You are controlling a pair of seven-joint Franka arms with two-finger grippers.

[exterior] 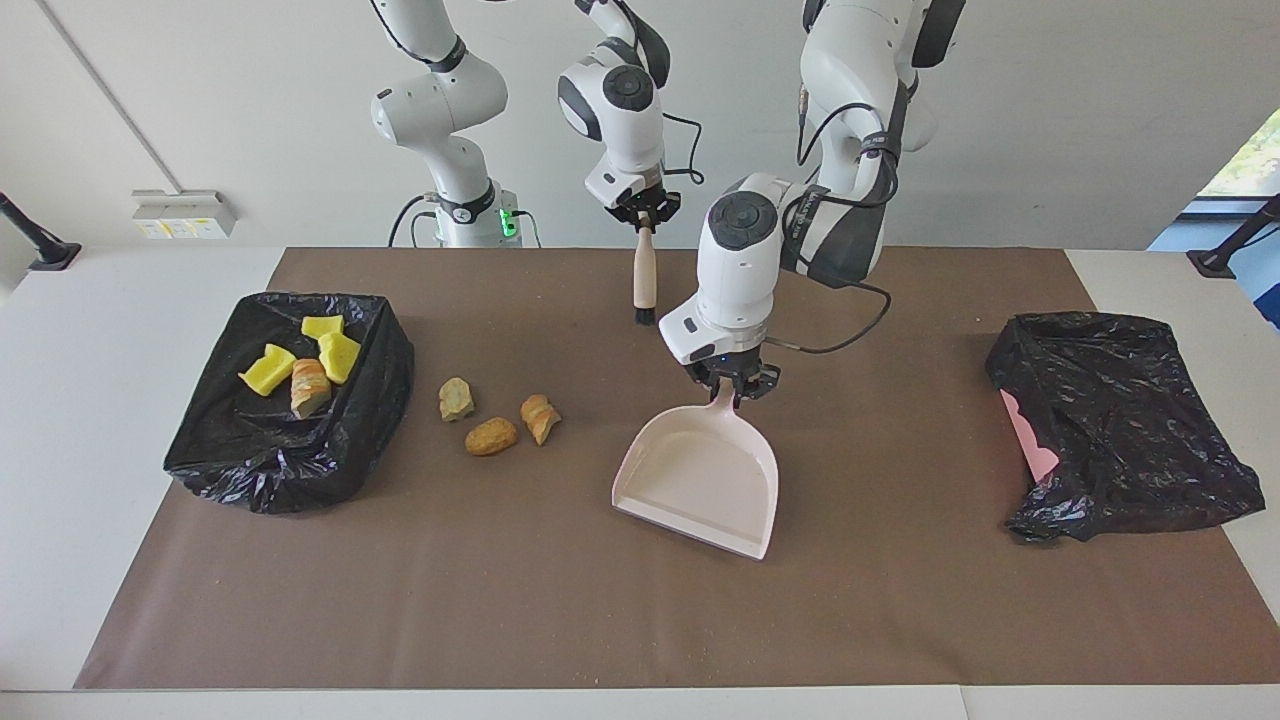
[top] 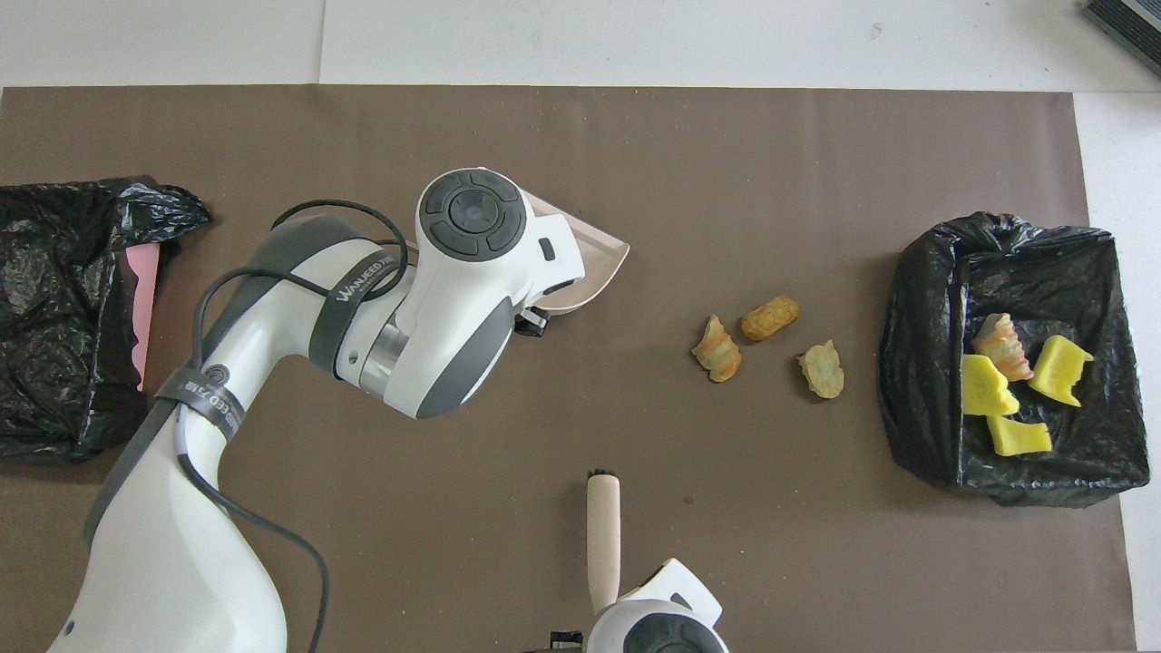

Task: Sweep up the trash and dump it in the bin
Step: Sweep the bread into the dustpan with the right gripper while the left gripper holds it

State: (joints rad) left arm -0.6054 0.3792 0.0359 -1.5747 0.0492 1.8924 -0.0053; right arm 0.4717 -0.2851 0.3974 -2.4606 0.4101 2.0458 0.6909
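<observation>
Two grippers are each clamping a tool. At the centre of the facing view, the left gripper point(exterior: 733, 384) is grasping the handle of the pink dustpan point(exterior: 700, 480), which is hanging tilted above the brown mat point(exterior: 640, 620), its open mouth turned toward the lower part of that frame. In the overhead view this arm is covering most of the pan, so that only a corner of it point(top: 594, 263) is showing. At the upper centre of the facing view, the right gripper point(exterior: 645, 213) is clenching the top of the beige-handled brush point(exterior: 645, 275), which is reaching outward, closer to level than upright, with its dark bristles just above the mat.

Moving outward, three tan-brown lumps point(exterior: 497, 417) are lying loose on the mat, left of centre in the facing view, between the dustpan and the black-lined bin point(exterior: 300, 470). That bin is sitting at the left of the facing view and is holding three yellow chunks point(exterior: 267, 369) and one bread-like lump point(exterior: 310, 387), all gathered in its upper part. At the right of the same frame a second black bag point(exterior: 1120, 420) is lying crumpled, with a pink surface point(exterior: 1030, 435) showing at its edge; what it is holding cannot be told.

Across the lower part of the facing view, bare mat is stretching from side to side, and white table point(exterior: 60, 450) is bordering it at both ends.
</observation>
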